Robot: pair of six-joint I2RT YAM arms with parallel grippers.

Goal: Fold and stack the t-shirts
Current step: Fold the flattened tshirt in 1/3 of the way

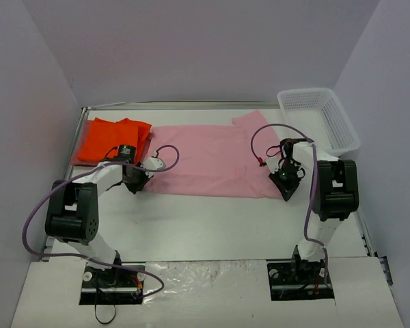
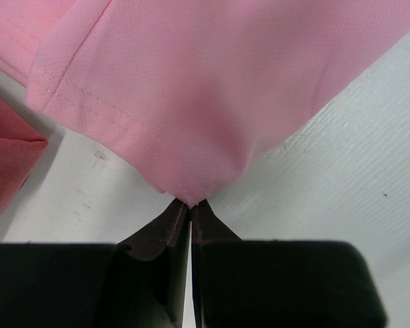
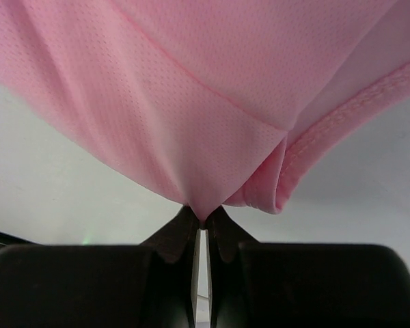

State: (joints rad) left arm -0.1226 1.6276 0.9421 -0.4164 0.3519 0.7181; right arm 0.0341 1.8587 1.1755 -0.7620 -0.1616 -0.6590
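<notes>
A light pink t-shirt (image 1: 212, 158) lies spread flat across the middle of the white table (image 1: 205, 225). My left gripper (image 1: 136, 183) is shut on its near left corner (image 2: 190, 195), the cloth pinched between the fingertips. At the shirt's near right corner, my right gripper (image 1: 285, 188) is shut on a fold of pink cloth (image 3: 203, 205) beside a hemmed edge (image 3: 314, 147). A bright orange t-shirt (image 1: 113, 139) lies folded at the back left, on top of a dull pinkish-red one (image 1: 83, 143) whose edge (image 2: 7, 164) shows in the left wrist view.
A white plastic mesh basket (image 1: 319, 119) stands at the back right corner. Purple cables loop over both arms. Grey walls close in the table on three sides.
</notes>
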